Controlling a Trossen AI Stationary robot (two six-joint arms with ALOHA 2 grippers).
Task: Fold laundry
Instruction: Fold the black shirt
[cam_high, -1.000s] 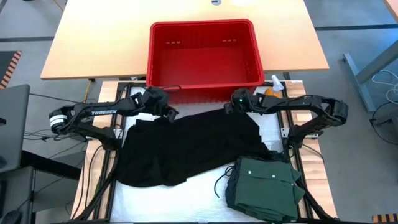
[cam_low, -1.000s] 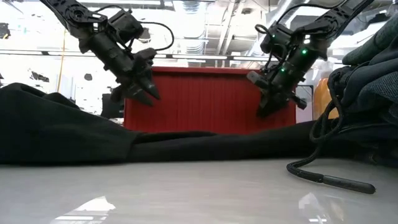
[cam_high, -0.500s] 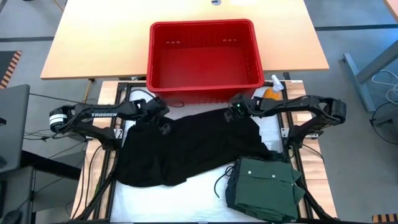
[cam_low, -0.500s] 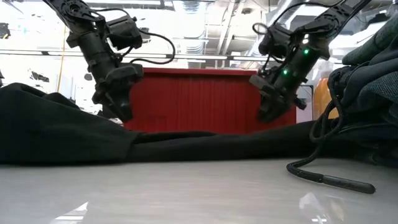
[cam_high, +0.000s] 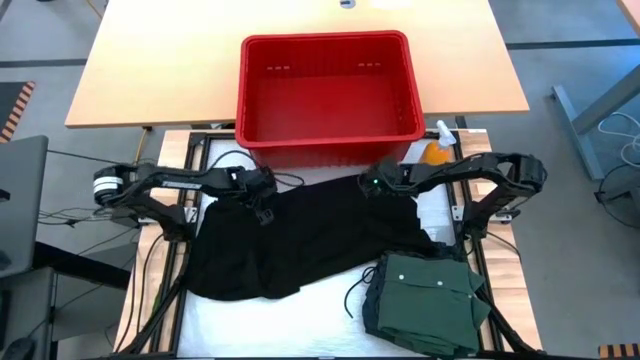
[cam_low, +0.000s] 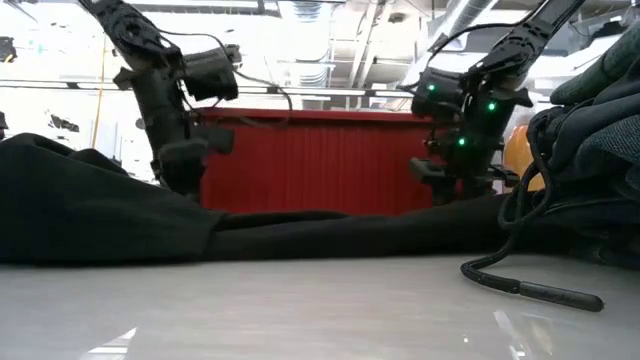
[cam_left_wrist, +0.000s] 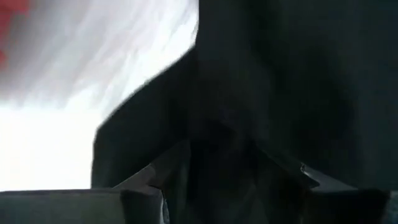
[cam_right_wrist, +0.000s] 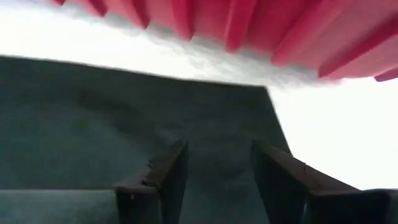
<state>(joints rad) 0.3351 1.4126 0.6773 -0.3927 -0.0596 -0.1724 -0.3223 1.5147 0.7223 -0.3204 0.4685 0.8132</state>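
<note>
A black garment (cam_high: 300, 240) lies spread flat across the middle of the white table. My left gripper (cam_high: 263, 200) is open and points down at the garment's far left edge (cam_left_wrist: 143, 118). Its fingers stand on either side of a ridge of dark cloth. My right gripper (cam_high: 372, 185) is open low over the far right part of the garment (cam_right_wrist: 93, 106), close to its corner (cam_right_wrist: 264, 93). A folded green buttoned shirt (cam_high: 425, 300) rests on a pile of dark garments at the near right. My left gripper comes from above with its open fingers (cam_left_wrist: 168, 171) down at the far left edge of the black garment. I cannot tell whether they touch it. My right gripper slants down over the cloth near its far right corner, and I cannot tell whether its fingers (cam_right_wrist: 165, 171) touch.
A red plastic basket (cam_high: 330, 125) stands just beyond both grippers, with its wall close behind them. An orange spray bottle (cam_high: 440, 148) sits by the basket's right corner. A dark cord (cam_low: 520, 285) trails from the folded pile onto the table. Bare white surface (cam_high: 300, 320) lies at the near edge.
Both grippers have come down and moved toward the near edge, onto the black garment's far edge. The left one has also tipped from slanting to pointing straight down. The garment has stayed where it was.
</note>
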